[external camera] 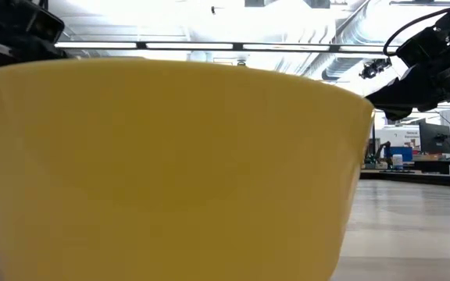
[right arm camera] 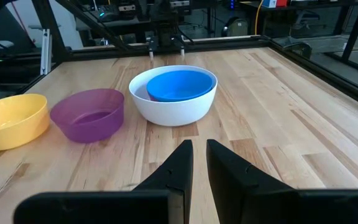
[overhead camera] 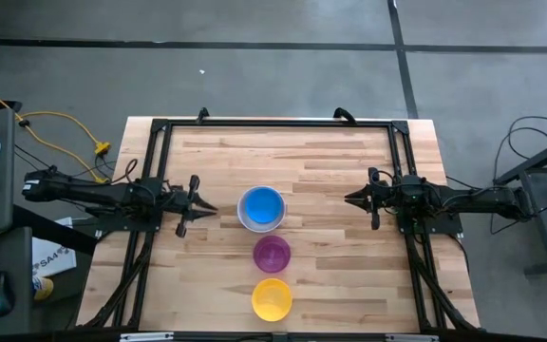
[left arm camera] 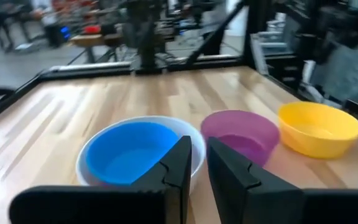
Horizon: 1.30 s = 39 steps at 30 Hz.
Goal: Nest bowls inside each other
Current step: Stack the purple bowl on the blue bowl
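A blue bowl sits inside a slightly larger white bowl at the table's middle. Nearer the front edge, a purple bowl and a yellow bowl each stand alone on their bases, in a row with the white one. The yellow bowl fills the low view. My left gripper hangs level left of the white bowl, slightly open with nothing in it, the fingers short of the bowls. My right gripper hangs at the right, shut and holding nothing, well back from the white bowl.
A black metal frame runs along the table's far edge and down both sides past the arm bases. Yellow cable and equipment lie off the table's left. Bare wood lies between the bowls and the right arm.
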Each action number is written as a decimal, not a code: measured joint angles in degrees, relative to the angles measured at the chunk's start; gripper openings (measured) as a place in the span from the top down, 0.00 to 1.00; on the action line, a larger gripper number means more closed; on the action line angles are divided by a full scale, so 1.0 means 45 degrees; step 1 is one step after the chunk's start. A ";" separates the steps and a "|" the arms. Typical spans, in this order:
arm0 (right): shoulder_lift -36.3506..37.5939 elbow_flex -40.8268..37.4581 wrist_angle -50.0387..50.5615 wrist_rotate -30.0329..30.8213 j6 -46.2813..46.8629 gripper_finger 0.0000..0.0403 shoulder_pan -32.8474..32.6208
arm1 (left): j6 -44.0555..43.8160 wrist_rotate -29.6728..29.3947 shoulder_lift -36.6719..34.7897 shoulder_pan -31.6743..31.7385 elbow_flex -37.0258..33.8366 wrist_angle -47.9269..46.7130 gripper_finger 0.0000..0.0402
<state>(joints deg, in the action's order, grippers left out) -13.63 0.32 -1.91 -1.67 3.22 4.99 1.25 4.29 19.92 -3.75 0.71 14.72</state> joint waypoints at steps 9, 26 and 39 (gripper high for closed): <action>0.0002 -0.0003 0.0000 0.0000 0.0000 0.90 0.0000 | 0.0716 -0.0232 -0.1082 0.0000 -0.0019 -0.1762 0.87; 0.0000 -0.0004 0.0000 0.0000 0.0000 0.90 0.0000 | 0.2440 -0.0753 -0.2152 0.0000 -0.0020 -0.3130 0.87; 0.0005 -0.0005 0.0000 0.0001 0.0004 0.90 0.0000 | 0.2340 -0.0761 -0.2152 0.0000 -0.0020 -0.3133 0.87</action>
<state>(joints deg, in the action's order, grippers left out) -13.61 0.30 -1.91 -1.67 3.24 4.99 11.78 0.86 10.24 -3.75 0.62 0.62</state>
